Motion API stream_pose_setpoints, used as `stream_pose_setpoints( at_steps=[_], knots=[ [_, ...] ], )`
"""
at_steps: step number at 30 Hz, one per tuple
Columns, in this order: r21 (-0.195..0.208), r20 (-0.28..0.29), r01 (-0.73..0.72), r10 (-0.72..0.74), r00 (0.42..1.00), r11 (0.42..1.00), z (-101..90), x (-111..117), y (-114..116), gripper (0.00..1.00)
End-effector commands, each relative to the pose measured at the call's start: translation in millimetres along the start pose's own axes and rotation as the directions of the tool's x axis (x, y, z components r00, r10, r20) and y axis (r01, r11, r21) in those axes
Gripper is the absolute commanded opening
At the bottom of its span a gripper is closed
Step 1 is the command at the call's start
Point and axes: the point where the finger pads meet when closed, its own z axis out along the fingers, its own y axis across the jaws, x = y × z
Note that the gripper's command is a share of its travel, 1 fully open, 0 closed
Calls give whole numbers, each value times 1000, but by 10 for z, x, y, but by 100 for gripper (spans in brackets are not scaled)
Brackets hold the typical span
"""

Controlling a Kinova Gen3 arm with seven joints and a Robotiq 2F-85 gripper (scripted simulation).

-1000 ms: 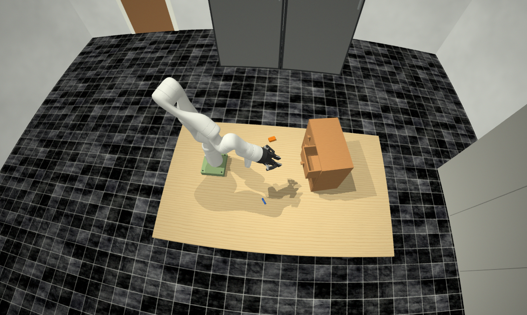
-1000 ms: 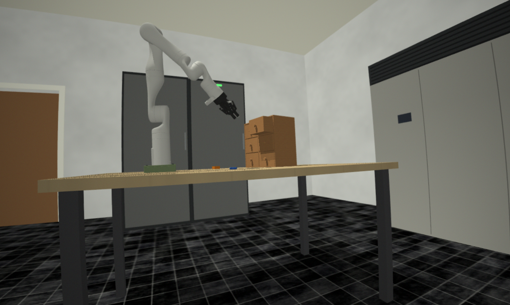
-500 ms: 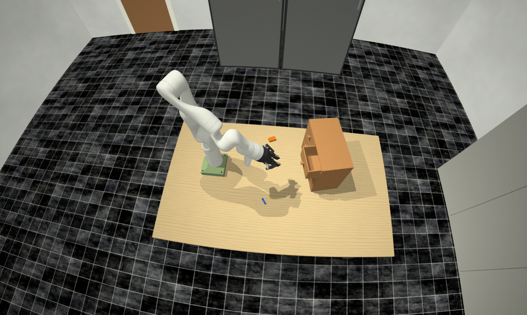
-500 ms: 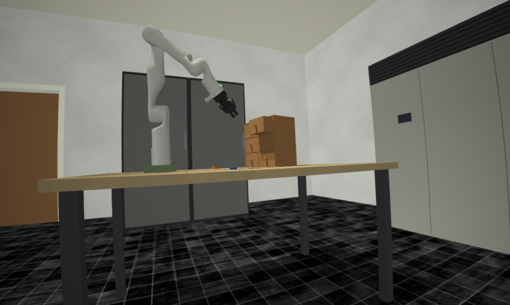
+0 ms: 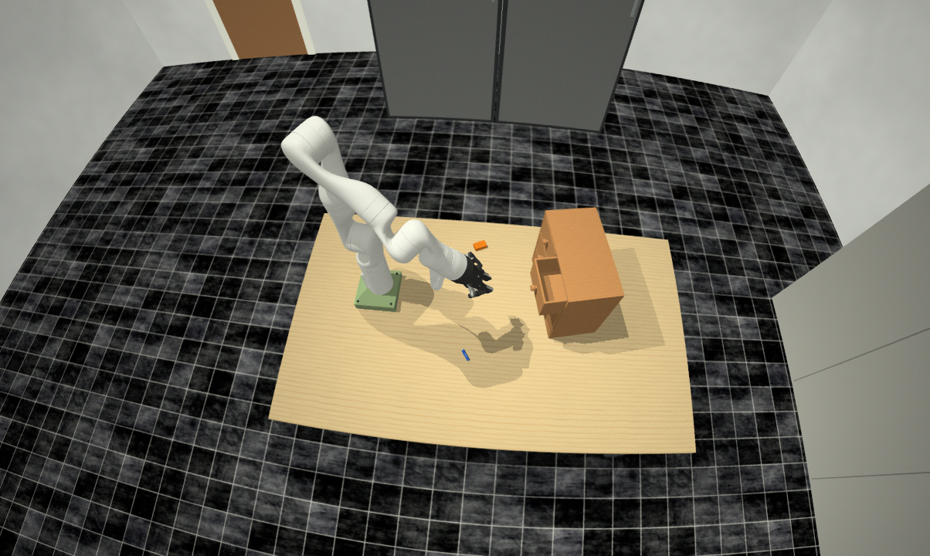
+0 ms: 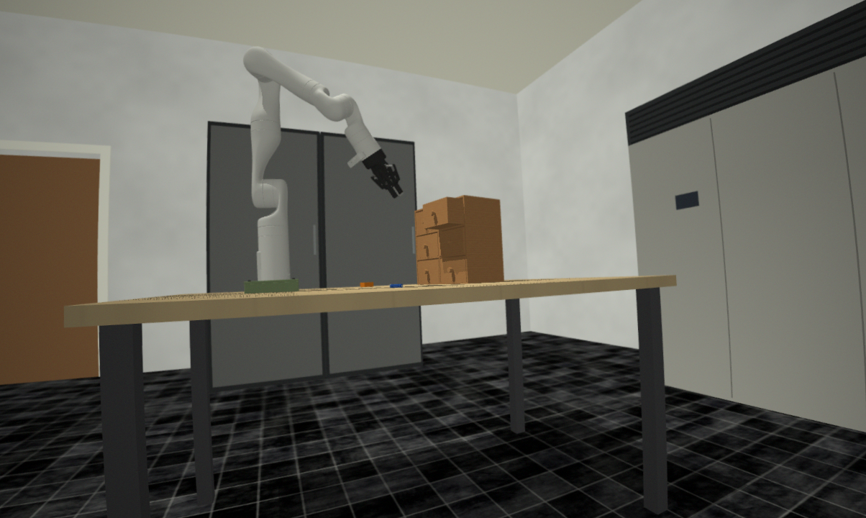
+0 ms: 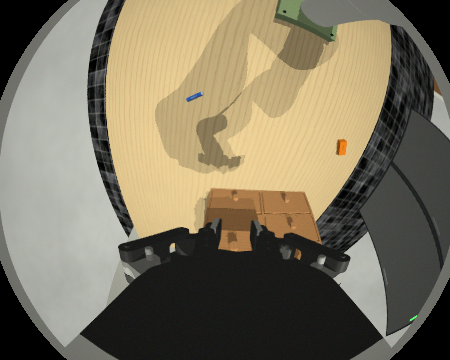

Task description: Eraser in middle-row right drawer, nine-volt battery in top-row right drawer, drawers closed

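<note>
My gripper is partly open with nothing between its fingers. It hangs in the air in front of the small chest, higher than the table. The chest's top right drawer is pulled out; I see nothing in the visible part of its tray. Below it, the middle right place is dark, and I cannot make out a handle there. An orange block and a small blue stick lie on the table. I cannot identify either as eraser or nine-volt battery.
The three left drawers look pushed in, as does the bottom right drawer. The arm's green base is at the left of the wooden table. The arm's shadow falls around the blue stick.
</note>
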Motion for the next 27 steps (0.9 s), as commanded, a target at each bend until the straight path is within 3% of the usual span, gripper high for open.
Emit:
stream_pose_setpoints(
  at_steps=[1, 27],
  knots=[
    [3, -8, 8, -8, 1000, 1000, -14, -32, 6, 33],
    [2, -191, 8, -8, 982, 1000, -238, -25, 7, 33]
  ],
)
